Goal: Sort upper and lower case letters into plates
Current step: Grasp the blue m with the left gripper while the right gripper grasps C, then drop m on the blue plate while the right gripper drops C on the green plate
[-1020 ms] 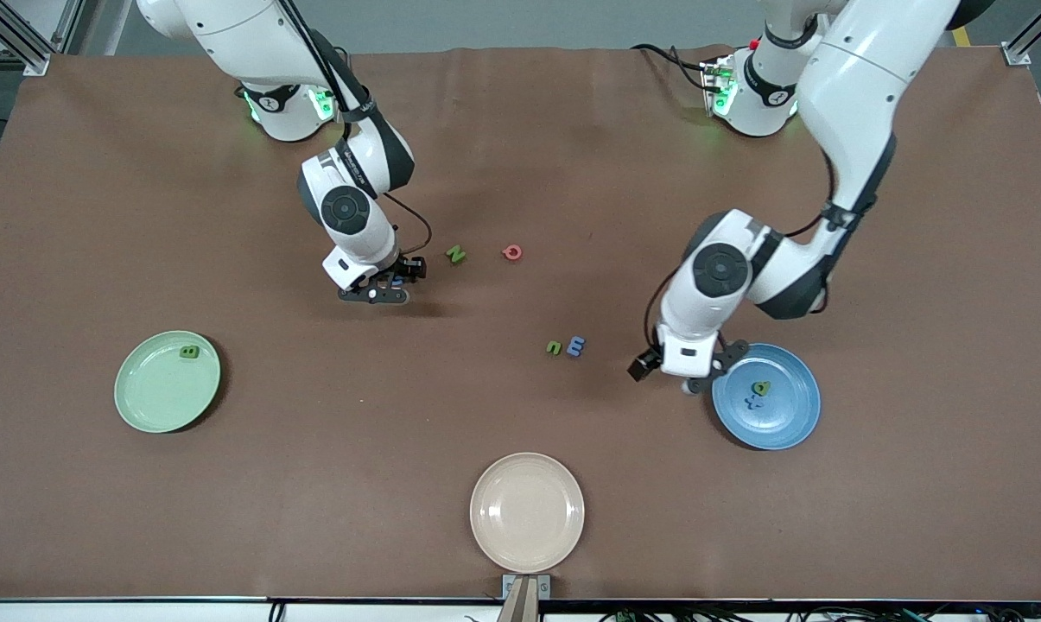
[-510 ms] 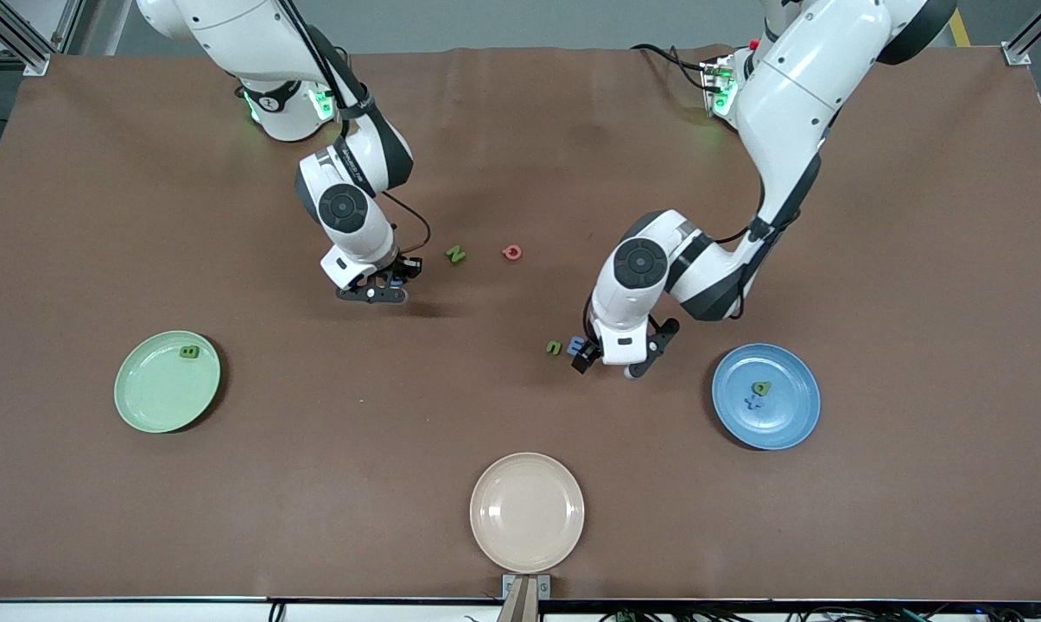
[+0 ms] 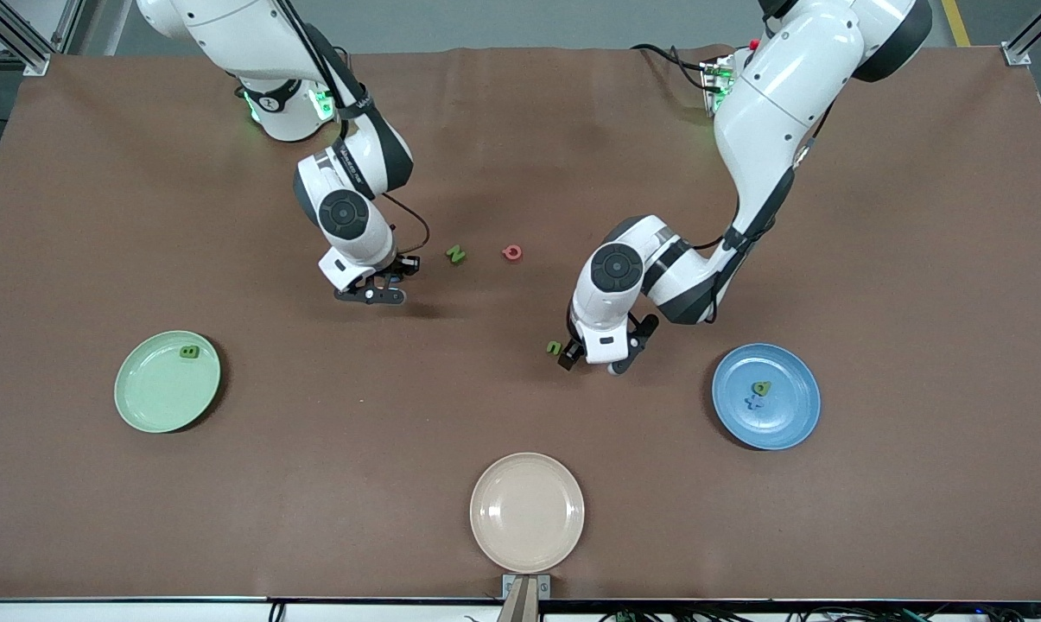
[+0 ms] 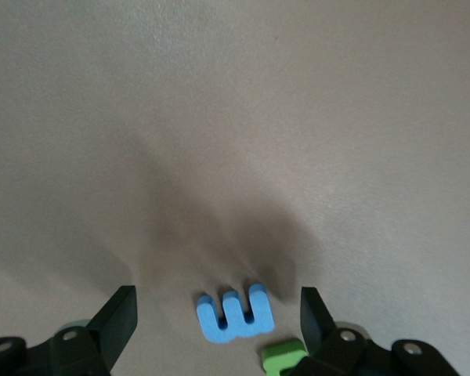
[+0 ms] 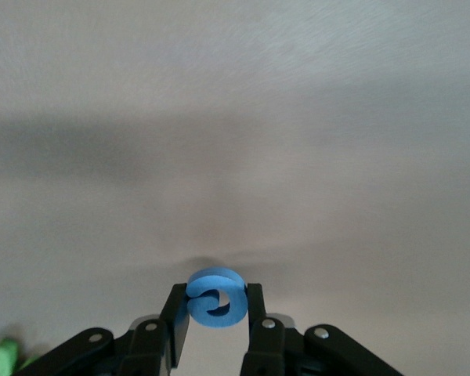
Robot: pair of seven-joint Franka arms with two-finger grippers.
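The left gripper (image 4: 216, 317) hangs low over the blue m-shaped letter (image 4: 235, 316), its fingers (image 4: 117, 317) spread wide to either side and touching nothing; from the front its wrist hides that letter. A green letter (image 3: 554, 347) lies just beside it, cut off in the left wrist view. The right gripper (image 5: 213, 312) pinches a round blue letter (image 5: 215, 298) — which character it is I cannot tell. The mint plate (image 3: 144, 406) holds one green letter (image 3: 189, 352); the blue plate (image 3: 792, 423) holds two. A green N (image 3: 456, 254) and a pinkish letter (image 3: 511, 252) lie on the brown surface (image 3: 520, 138).
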